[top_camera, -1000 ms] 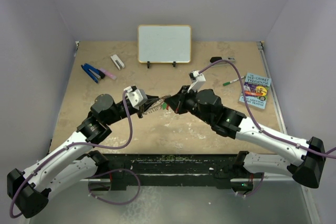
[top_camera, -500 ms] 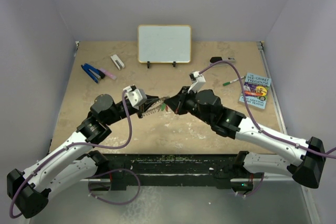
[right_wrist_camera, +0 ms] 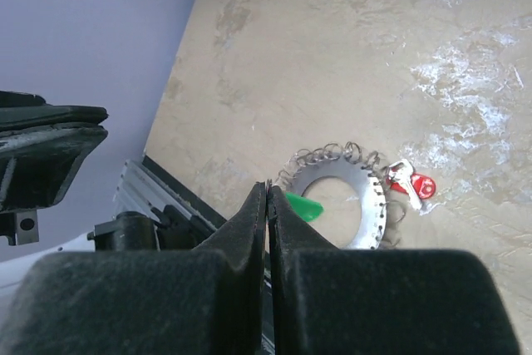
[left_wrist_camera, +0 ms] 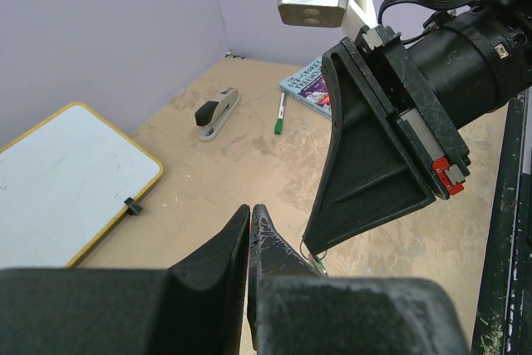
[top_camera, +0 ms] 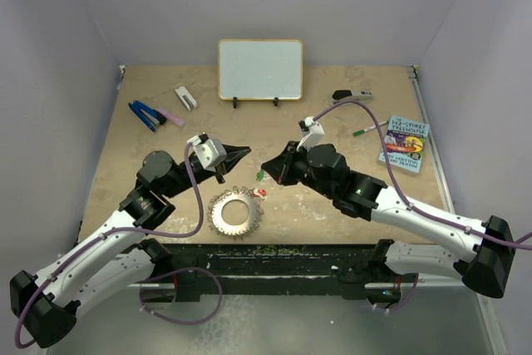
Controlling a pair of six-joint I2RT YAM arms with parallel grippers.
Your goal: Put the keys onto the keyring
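- Silver keyring (top_camera: 235, 214) lies flat, low middle of the top view, with the red key (top_camera: 260, 193) just beside it.
- We see the right gripper (top_camera: 264, 167) pinching the green key (right_wrist_camera: 303, 207).
- Left gripper (top_camera: 247, 150) is squeezed shut.
- Whiteboard (top_camera: 259, 69) up top, book (top_camera: 404, 145) at right.

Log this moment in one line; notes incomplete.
keyring: on table | red key: beside keyring | left claw: shut, empty | right claw: shut on green key

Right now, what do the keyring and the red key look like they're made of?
The keyring looks like bare metal: flat, silver, dully shiny, fringed with thin wire loops. The red key seems plastic-headed, glossy and saturated; its pale blade is probably metal.
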